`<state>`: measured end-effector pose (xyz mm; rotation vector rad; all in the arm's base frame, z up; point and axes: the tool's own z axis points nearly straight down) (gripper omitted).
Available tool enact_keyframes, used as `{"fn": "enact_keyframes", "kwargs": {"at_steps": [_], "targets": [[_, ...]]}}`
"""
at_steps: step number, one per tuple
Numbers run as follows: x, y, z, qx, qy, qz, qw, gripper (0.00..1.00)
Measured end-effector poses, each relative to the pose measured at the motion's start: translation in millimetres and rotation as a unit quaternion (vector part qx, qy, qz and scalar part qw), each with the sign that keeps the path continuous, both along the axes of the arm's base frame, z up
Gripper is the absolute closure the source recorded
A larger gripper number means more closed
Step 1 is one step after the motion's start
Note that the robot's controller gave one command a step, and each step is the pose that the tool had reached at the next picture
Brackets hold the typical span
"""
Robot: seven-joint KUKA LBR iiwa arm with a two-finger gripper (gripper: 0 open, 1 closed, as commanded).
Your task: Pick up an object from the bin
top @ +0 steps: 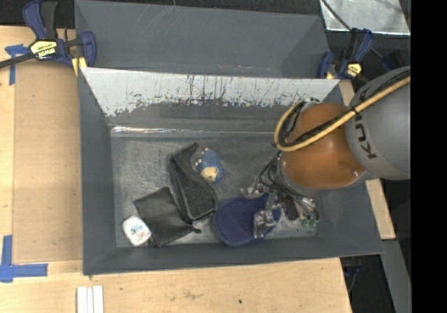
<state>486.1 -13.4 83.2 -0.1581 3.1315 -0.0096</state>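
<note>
My gripper (269, 217) is low in the bin's front right part, under the orange wrist cover. Its metal tip sits at the right edge of a dark blue rounded cloth thing (234, 221), touching or just over it. Whether anything is between the fingers is hidden. A small green bit (311, 221) lies just right of the gripper.
Left of the blue thing lie a black mesh pouch (192, 186), a blue and tan soft toy (209, 165), a flat black piece (160, 214) and a small white tape measure (136, 230). The arm and a yellow cable come in from the right.
</note>
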Motion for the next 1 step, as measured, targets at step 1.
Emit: {"fn": "enact_keyframes", "kwargs": {"at_steps": [1], "targets": [[13.4,18.3,129.3,0.003,-0.0029,-0.036,0.9993,1.00]]}}
